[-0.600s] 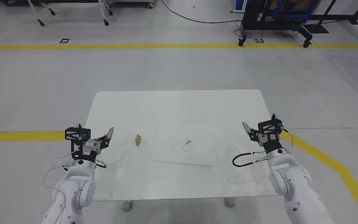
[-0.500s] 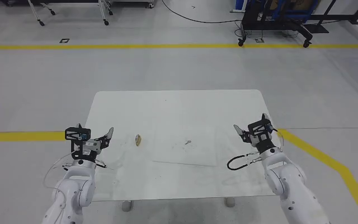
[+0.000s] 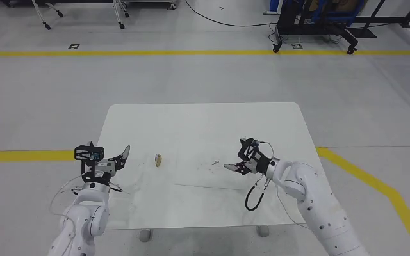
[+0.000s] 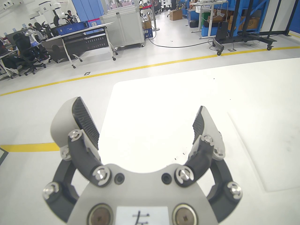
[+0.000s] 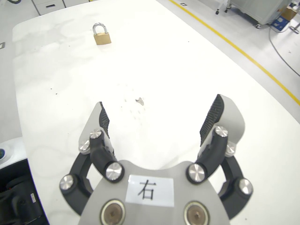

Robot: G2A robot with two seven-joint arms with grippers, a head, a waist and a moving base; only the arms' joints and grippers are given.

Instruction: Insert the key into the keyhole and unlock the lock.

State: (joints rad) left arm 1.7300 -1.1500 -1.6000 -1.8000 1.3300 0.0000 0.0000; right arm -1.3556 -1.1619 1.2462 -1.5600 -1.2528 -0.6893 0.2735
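- The right gripper (image 5: pixel 160 108) was wide open and held nothing; both ribbed pads (image 5: pixel 211 115) were bare.
- It hung low over the table (image 3: pixel 205 121), pointed toward the key (image 5: pixel 140 101). The key lay just ahead of the fingertips, not between them, and nothing touched it.
- The key was small and lay flat on the table near the middle. From these views I could not tell which way its blade pointed.
- The lock (image 5: pixel 102 36), with a brass body and a metal shackle, stood upright farther on, toward the left arm's side and well apart from the key. The shackle looked closed. The keyhole could not be seen.
- The left gripper (image 4: pixel 140 111) was also wide open and empty. It was at the left edge of the table, near the lock but apart from it.
- In my judgement, no step of the task was done yet: the key was not picked up, the lock was not held, and the two were not together.
- What was left, as I judged it, was almost everything: to take the key by its head, to steady the lock, to bring the blade into the keyhole, and to turn it until the shackle opened.
- The reach for the key seemed to be the step in hand.
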